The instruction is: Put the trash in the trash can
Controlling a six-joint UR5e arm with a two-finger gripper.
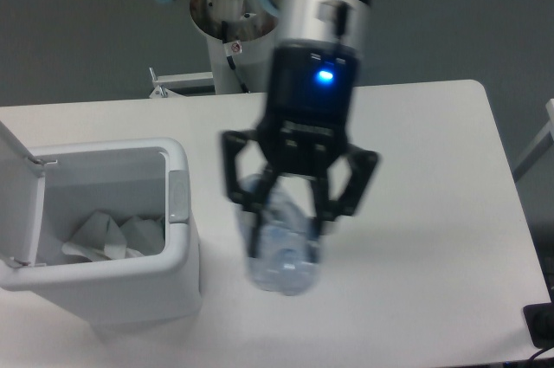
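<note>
My gripper (286, 212) hangs over the middle of the table, blurred by motion, and is shut on the clear crushed plastic bottle (284, 255), which hangs below the fingers above the table top. The white trash can (177, 212) stands at the left with its flip lid (19, 199) open. The crumpled white wrapper (112, 236) lies inside the can. The bottle is to the right of the can, apart from it.
The white table (433, 177) reaches to the right and front edges. The robot's base (229, 48) stands behind the table's far edge. A dark object (541, 325) sits at the bottom right corner.
</note>
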